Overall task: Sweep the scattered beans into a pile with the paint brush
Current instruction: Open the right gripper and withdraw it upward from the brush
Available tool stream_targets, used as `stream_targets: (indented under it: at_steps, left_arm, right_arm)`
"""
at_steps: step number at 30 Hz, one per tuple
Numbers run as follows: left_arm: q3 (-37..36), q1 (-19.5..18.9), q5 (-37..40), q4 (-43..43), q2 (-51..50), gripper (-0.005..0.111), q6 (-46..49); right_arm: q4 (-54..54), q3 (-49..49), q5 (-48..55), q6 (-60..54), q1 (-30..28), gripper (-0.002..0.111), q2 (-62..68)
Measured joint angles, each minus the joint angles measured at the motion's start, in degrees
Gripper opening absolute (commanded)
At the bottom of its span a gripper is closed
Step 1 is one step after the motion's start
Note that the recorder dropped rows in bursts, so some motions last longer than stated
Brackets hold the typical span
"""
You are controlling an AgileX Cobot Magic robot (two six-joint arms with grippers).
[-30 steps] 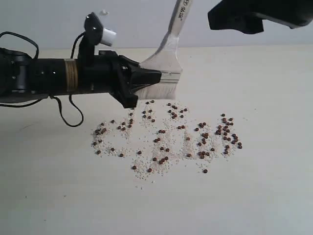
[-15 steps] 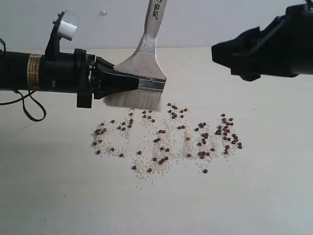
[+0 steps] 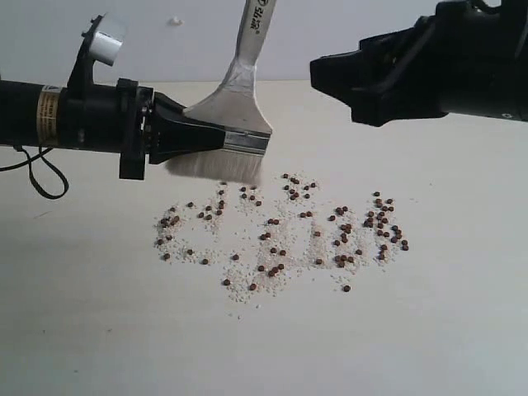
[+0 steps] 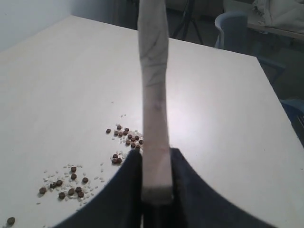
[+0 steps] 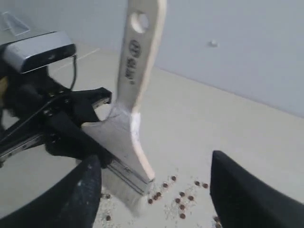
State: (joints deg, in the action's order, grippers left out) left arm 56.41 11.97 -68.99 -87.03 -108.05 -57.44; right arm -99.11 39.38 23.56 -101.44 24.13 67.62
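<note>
A pale cream tabletop (image 3: 445, 313) runs back to a plain grey wall (image 3: 330, 25). On it lies one loose spread of tiny round reddish-brown beans (image 3: 271, 221), dozens of them and too many to count exactly, mixed with fine whitish grains (image 3: 241, 294). They are scattered in a wide band, not heaped. There is one wide flat paint brush (image 3: 233, 106) with a pale wooden handle, a silver ferrule and off-white bristles. It stands at 11 o'clock from the spread, with its handle rising toward 12 o'clock and leaning slightly to 1. Whether the bristles touch the table cannot be told. Dark lettering runs along the handle below its hanging hole, too blurred to read. A yellow label (image 3: 48, 115) wraps the left arm, its print also unreadable. Two black arms are in view. The left one reaches in level from 9 o'clock, and the left gripper (image 3: 208, 136) is clamped on the brush at the ferrule. The right one comes from 2 o'clock, and the right gripper (image 3: 337, 82) has its jaws spread wide, grasping nothing, beside the handle and clear of it.
</note>
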Motion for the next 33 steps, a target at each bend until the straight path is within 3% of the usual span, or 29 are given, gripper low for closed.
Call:
stream_targets:
  at_steps: [5, 14, 22, 26, 33]
  left_arm:
    - [0.0, -0.4, 0.0, -0.71, 0.0, 0.0, 0.16]
    - [0.0, -0.4, 0.0, -1.93, 0.0, 0.0, 0.2]
    - [0.0, -2.06, 0.0, -2.34, 0.0, 0.0, 0.43]
    - [0.0, -2.68, 0.0, -2.34, 0.0, 0.0, 0.9]
    - [0.0, -2.81, 0.0, -2.34, 0.0, 0.0, 1.33]
  right_arm:
    - [-0.38, 1.09, 10.1, -11.02, 0.09, 0.06, 2.72]
    - [-0.38, 6.76, 10.83, -18.19, 0.09, 0.06, 9.3]
    - [-0.5, 10.33, -2.27, -18.52, 0.09, 0.06, 12.25]
    - [-0.5, 10.16, -11.42, -11.9, 0.09, 0.06, 11.49]
    - [-0.72, 9.89, -5.28, -17.78, -2.58, 0.061, 11.24]
